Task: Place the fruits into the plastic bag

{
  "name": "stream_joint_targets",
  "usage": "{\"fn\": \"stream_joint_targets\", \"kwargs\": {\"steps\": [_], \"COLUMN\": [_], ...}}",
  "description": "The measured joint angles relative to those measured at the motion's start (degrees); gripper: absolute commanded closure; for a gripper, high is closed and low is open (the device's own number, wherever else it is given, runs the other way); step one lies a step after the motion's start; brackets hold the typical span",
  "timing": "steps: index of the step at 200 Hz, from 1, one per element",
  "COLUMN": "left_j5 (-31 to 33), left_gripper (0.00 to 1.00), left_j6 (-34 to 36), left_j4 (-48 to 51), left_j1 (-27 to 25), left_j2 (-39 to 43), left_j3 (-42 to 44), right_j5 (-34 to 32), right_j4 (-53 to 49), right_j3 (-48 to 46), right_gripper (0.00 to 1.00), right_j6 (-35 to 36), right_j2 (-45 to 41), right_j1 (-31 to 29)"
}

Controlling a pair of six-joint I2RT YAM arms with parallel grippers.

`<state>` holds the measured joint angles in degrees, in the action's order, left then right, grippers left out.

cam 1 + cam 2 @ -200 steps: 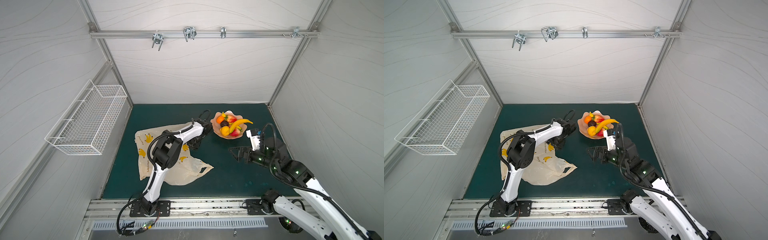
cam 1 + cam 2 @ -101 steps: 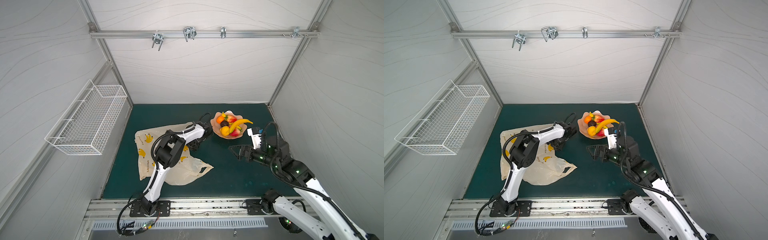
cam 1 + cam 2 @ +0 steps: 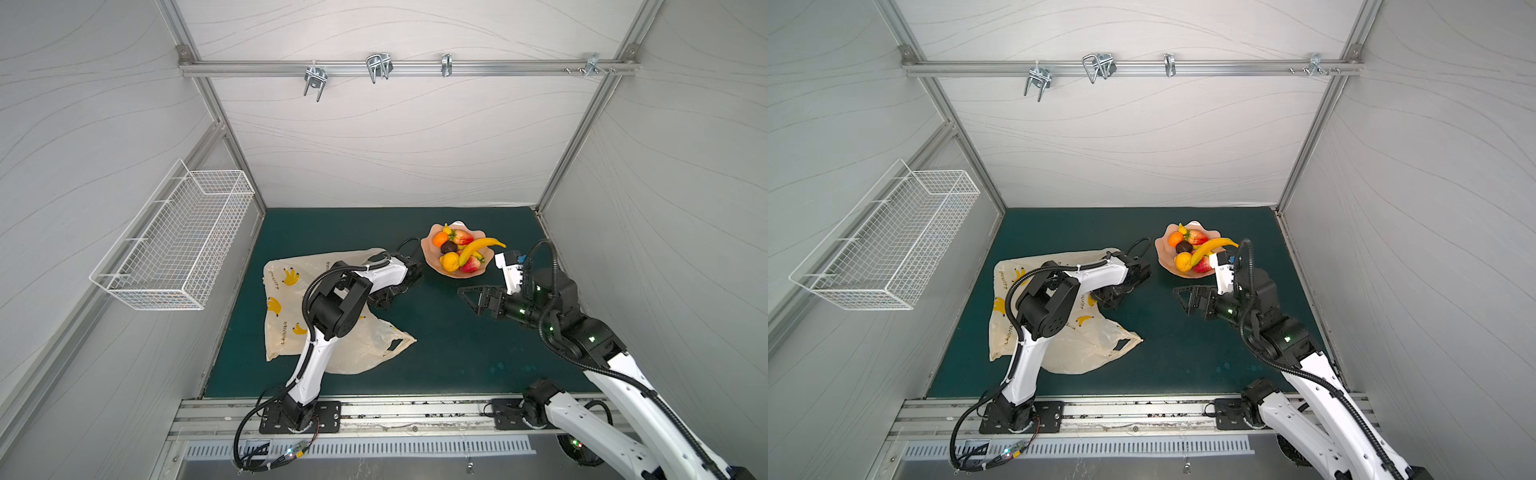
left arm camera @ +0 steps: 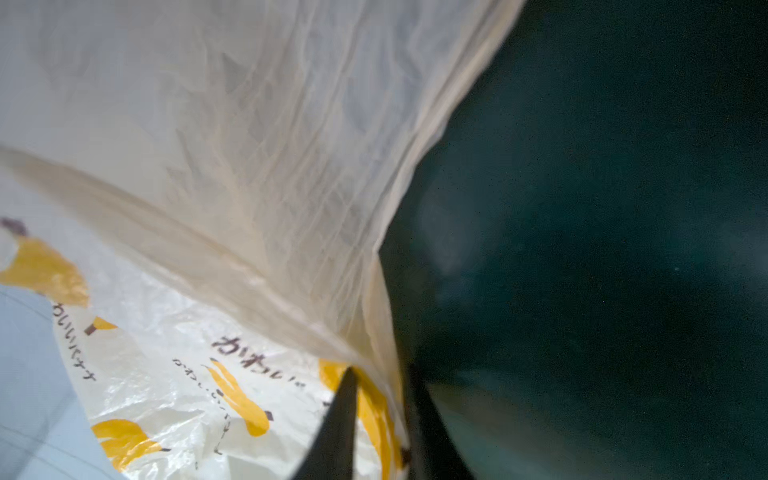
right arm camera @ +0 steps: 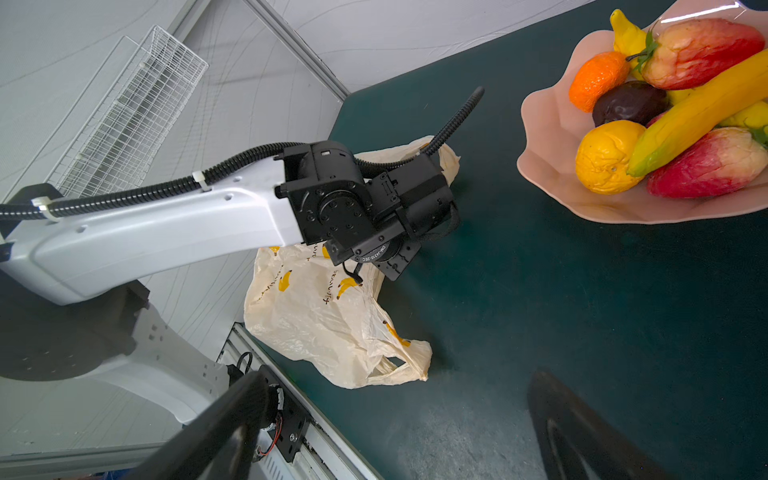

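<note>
The bag (image 3: pixel 286 291) lies flat on the left part of the mat (image 3: pixel 449 357). Its long axis runs left to right, and a handle loop (image 3: pixel 395 344) points to the near right. The left gripper (image 4: pixel 381 370) is closed and pinches the bag edge. The fruits (image 3: pixel 460 237) are all in the dish (image 3: pixel 430 254) at the far side. The banana (image 3: pixel 478 248) lies on top, with its long axis going out over the right rim, slightly toward the back. The right gripper (image 3: pixel 467 299) hangs wide open near the dish and holds nothing
</note>
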<state>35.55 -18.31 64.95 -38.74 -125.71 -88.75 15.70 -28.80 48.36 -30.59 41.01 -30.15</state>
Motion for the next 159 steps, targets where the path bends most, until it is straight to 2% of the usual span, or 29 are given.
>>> {"fn": "stream_joint_targets", "kwargs": {"steps": [4,40,95,159], "left_j5": [-0.1,-0.6,-2.5,-9.0], "left_gripper": [1.0,1.0,1.0,1.0], "left_j6": [0.4,0.9,2.3,5.6], "left_j4": [0.0,0.1,1.4,3.0], "left_j1": [0.0,0.0,0.4,3.1], "left_j2": [0.3,4.8,17.1,29.0], "left_j3": [0.3,1.9,1.7,0.8], "right_j5": [0.0,0.3,1.0,3.2], "right_j4": [0.0,0.0,-0.9,-3.3], "right_j3": [0.0,0.0,0.5,4.3], "right_gripper": [0.01,0.01,0.01,0.01], "right_j6": [0.0,0.0,-1.2,-4.0], "right_j2": [0.1,0.9,4.3,11.9], "right_j1": [0.1,1.3,3.9,7.8]}}
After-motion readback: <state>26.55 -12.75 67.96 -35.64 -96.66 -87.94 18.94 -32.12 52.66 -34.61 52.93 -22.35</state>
